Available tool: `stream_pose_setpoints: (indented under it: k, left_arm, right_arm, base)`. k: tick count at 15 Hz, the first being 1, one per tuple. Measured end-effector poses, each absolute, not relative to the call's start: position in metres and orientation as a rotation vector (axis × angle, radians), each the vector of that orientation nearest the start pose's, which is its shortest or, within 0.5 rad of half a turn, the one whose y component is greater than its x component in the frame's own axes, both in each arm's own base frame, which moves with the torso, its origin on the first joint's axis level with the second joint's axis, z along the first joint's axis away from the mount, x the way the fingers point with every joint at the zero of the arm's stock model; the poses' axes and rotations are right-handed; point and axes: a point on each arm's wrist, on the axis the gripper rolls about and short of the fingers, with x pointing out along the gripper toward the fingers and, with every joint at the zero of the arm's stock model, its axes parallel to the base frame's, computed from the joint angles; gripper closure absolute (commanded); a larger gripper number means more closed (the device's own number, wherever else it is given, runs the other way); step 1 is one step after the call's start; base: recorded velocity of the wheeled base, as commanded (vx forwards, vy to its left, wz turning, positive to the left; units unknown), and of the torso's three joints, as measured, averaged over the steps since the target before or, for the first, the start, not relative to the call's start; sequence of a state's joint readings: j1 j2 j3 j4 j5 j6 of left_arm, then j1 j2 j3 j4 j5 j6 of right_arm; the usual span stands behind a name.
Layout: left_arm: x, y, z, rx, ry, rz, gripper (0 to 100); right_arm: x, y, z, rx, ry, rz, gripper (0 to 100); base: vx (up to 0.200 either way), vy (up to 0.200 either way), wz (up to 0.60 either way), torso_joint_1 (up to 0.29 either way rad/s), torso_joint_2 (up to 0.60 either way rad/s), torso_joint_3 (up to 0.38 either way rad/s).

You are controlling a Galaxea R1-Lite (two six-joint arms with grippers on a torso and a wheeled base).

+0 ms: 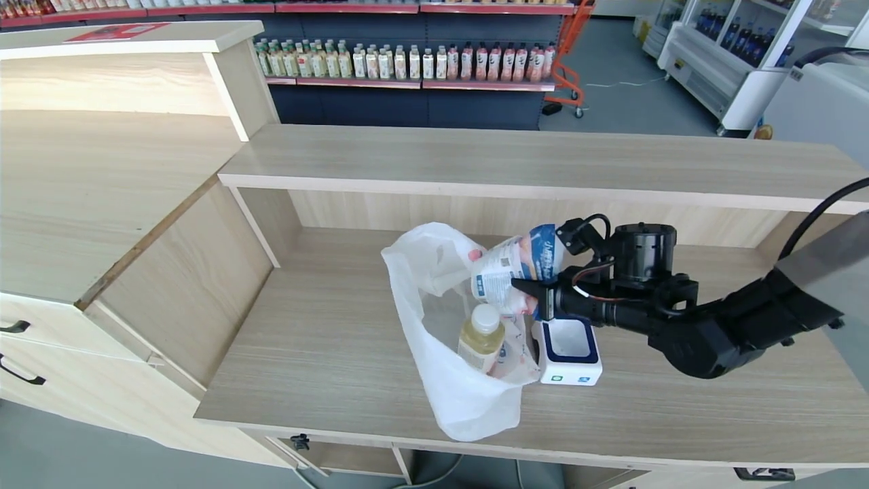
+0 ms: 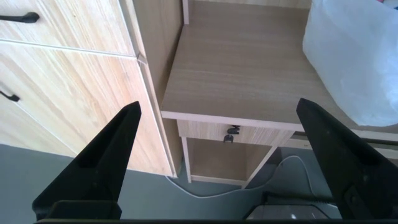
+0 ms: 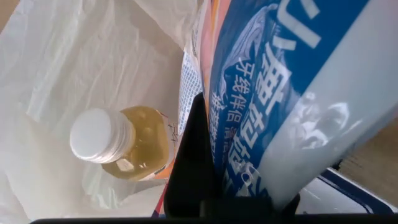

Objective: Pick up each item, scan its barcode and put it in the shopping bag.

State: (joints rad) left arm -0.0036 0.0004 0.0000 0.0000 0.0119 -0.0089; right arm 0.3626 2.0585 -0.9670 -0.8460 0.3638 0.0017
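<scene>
1. Nearest, low down by the front edge of the counter (image 1: pixel 326 353), the left gripper (image 2: pixel 217 165) hangs with its two dark fingers spread wide and nothing between them. A wall of pale drawers (image 2: pixel 56 81) stands just beside it.
2. On the counter stands the white plastic bag (image 1: pixel 461 394), upright with its mouth gaping.
3. Inside the bag a bottle (image 1: pixel 482 336) of yellowish drink stands upright. It has a white screw cap, and other goods are pressed in next to it that I can't make out.
4. Just right of the bag, touching its side, sits the scanner (image 1: pixel 569 353). It is a small white box with a blue-framed top face.
5. Above the bottle and over the mouth of the bag is the packet (image 1: pixel 516 261), white and blue with some pink, and it is tilted. Its lower end is at the bag's rim, but whether it touches the plastic I can't tell.
6. The right gripper (image 1: pixel 528 295) comes in from the right over the scanner, and its fingers are clamped on the packet's lower part.
7. Behind all this a raised wooden ledge (image 1: pixel 543 159) runs along the back of the counter.
8. Farther off, across the grey floor, there are shop shelves (image 1: pixel 407 64) lined with bottles, with an orange trolley (image 1: pixel 569 75) at their right end.
9. A glass-fronted cooler (image 1: pixel 733 54) stands far right.
</scene>
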Motion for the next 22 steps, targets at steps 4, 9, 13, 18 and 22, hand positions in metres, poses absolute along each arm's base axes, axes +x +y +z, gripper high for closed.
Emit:
stream_pose_setpoints:
  k: [4,9,13,18,22]
  left_arm:
    - [-0.023,0.0,0.075,-0.009,0.0,0.008,0]
    - [-0.023,0.0,0.075,-0.009,0.0,0.009,0]
    - [-0.023,0.0,0.075,-0.009,0.0,0.009,0]
    - [-0.023,0.0,0.075,-0.009,0.0,0.009,0]
    - [-0.023,0.0,0.075,-0.009,0.0,0.009,0]
  right_arm:
    - [0.364,0.168,0.112,-0.017,0.249,0.809,100]
    - [0.364,0.167,0.114,-0.029,0.238,0.81,100]
    - [0.361,0.15,0.13,-0.025,0.197,0.796,100]
    - [0.352,0.134,0.144,0.001,0.178,0.904,100]
    - [0.347,0.127,0.134,-0.029,0.2,0.921,100]
  base:
    - [0.0,0.0,0.0,0.0,0.0,0.0]
    - [0.0,0.0,0.0,0.0,0.0,0.0]
    - [0.0,0.0,0.0,0.0,0.0,0.0]
    - [0.0,0.0,0.0,0.0,0.0,0.0]
    - [0.0,0.0,0.0,0.0,0.0,0.0]
